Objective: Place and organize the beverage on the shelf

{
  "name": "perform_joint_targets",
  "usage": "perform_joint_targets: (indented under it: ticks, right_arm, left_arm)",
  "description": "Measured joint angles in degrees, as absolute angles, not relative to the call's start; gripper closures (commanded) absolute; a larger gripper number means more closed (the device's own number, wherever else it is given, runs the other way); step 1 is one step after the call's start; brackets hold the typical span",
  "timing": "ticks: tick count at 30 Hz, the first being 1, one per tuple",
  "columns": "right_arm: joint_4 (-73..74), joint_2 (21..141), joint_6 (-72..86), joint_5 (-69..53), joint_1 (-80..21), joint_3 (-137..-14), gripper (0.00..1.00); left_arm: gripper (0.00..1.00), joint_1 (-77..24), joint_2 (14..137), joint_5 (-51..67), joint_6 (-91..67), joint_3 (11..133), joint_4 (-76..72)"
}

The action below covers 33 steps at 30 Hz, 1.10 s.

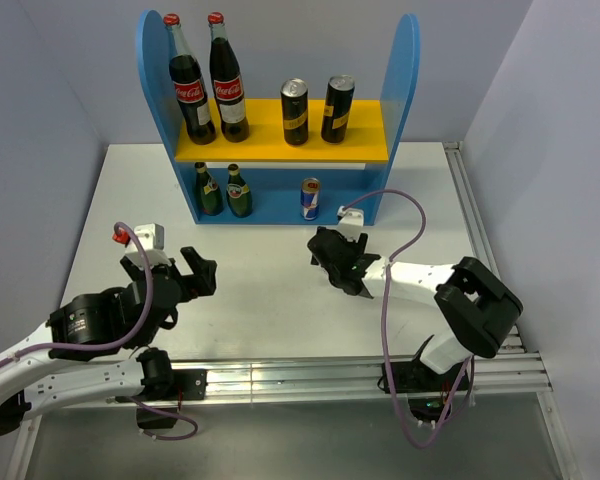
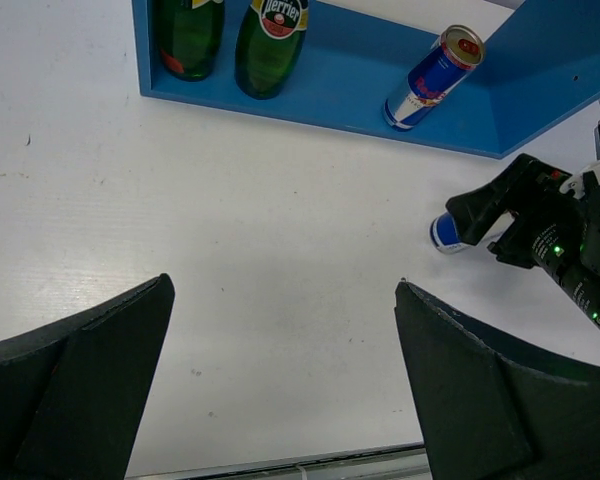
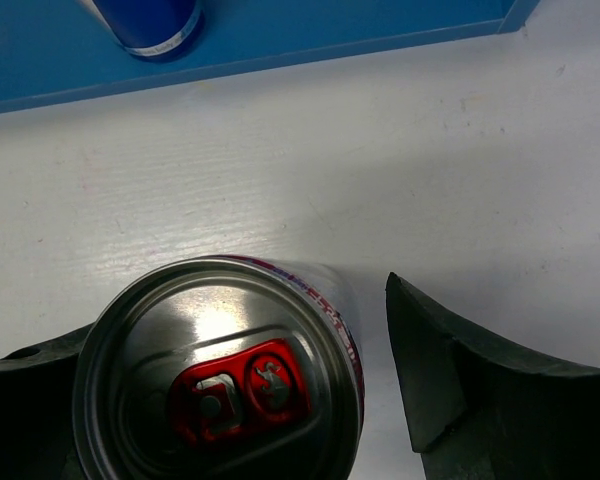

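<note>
Fingers of the right arm (image 3: 460, 390) straddling a slim can (image 3: 220, 370) on the bench (image 1: 260, 290), just in front of the shelf (image 1: 402, 90).

Right fingers stand either side of the upright slim can, spread rather than clamped: bare bench shows between the can and one finger, while the can's rim hides any contact on the other side. Left fingers (image 2: 80, 380) are spread wide with nothing between them, over the bench and well apart from that can. On the shelf's lower tier sit a second slim can (image 1: 310, 198) and two green bottles (image 1: 209, 188) (image 1: 239, 190). The yellow upper board (image 1: 280, 148) carries two tall dark cans (image 1: 295, 112) (image 1: 337, 108) beside two cola bottles (image 1: 191, 80) (image 1: 227, 78).
</note>
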<state>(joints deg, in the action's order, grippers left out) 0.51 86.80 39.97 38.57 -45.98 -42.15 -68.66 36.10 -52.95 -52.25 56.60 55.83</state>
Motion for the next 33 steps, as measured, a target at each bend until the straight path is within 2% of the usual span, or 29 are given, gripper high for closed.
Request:
perform_joint_targets:
  ticks: [16,24,33]
  right_arm:
    - [6.44,87.05,34.83,42.28,-44.42,-54.61,1.0]
    - [6.33,92.92,31.57,43.81,-40.71,-62.0,1.0]
    - [6.13,98.21,31.22,41.74,-34.39,-64.2,1.0]
  left_arm:
    - [0.01,-68.69,36.62,-53.01,-52.23,56.6,55.83]
    - [0.01,-68.69,36.53,-53.01,-52.18,56.58,55.81]
    - [0.01,-68.71,36.67,-52.99,-52.1,56.58,55.81]
